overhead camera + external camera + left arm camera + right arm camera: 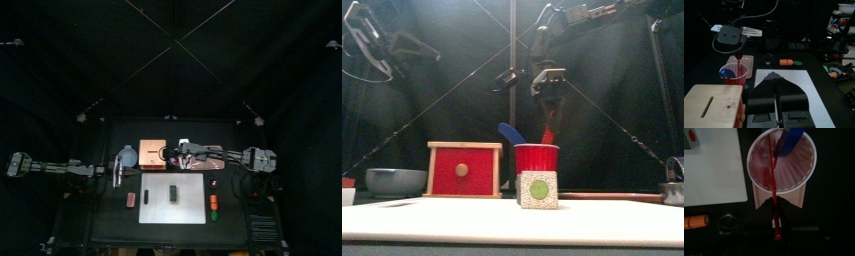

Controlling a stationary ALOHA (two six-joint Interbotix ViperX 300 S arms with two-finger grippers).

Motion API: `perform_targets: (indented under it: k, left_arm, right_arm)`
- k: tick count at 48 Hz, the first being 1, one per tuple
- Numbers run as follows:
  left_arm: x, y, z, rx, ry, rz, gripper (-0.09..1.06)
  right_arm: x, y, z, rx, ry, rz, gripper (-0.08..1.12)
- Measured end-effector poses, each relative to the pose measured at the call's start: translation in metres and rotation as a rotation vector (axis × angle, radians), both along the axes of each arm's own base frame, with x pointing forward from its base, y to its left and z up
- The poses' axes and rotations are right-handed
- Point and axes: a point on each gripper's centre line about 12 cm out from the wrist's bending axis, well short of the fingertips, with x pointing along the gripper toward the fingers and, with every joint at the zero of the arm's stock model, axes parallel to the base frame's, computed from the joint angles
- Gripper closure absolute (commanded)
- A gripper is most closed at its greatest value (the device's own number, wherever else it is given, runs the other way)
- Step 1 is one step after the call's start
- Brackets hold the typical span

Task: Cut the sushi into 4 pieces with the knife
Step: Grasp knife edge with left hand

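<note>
From above, the right pincer (pixel 187 150) hangs over the round red plastic cup (pixel 179 153). The cup stands beside the flat pink tray (pixel 203 162), behind the white cutting board (pixel 158 205). The toy sushi roll of dark green blocks (pixel 171 192) lies on that board, toward the surface's front edge from the right pincer and slightly toward the left arm's side. Its long axis runs front to back. The left pincer (pixel 118 177) sits off the board's back left corner, just in front of the pale wooden box with a red drawer front (pixel 143 157). The right pincer looks nearer the sushi roll.

Level with the surface, the red toy knife (pixel 548 132) rises from the cup toward the right pincer above it, with the blue toy knife (pixel 509 133) alongside. The sushi roll shows its pale end face, below the right pincer and in front of the cup.

From the left wrist, the left pincer's jaws are pressed together on nothing.

From the right wrist, the right pincer's jaws are clamped on the red toy knife's handle, blade down in the cup. The sushi roll (pixel 691 138) peeks in at the board's far corner.

Likely next, the knife must travel forward from the cup, with the blade set crosswise to the roll's length.
</note>
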Motion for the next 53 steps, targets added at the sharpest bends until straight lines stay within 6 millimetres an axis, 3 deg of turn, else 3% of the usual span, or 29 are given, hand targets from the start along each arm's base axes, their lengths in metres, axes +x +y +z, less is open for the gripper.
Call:
perform_targets:
  k: [19,25,43,53]
  left_arm:
    - [0.000,0.001,0.001,-0.014,-0.002,0.008,1.00]
    - [0.000,0.001,0.000,-0.018,-0.002,0.010,1.00]
    - [0.000,0.003,0.000,-0.025,-0.001,0.021,1.00]
    - [0.000,0.005,0.001,-0.024,-0.006,0.029,0.99]
  right_arm:
    - [0.007,0.003,0.031,0.041,-0.042,-0.019,0.78]
    - [0.004,0.005,0.053,0.036,-0.097,-0.021,0.78]
    - [-0.043,0.017,0.147,-0.024,-0.371,-0.056,0.78]
    - [-0.074,0.031,0.170,-0.041,-0.524,-0.081,0.78]
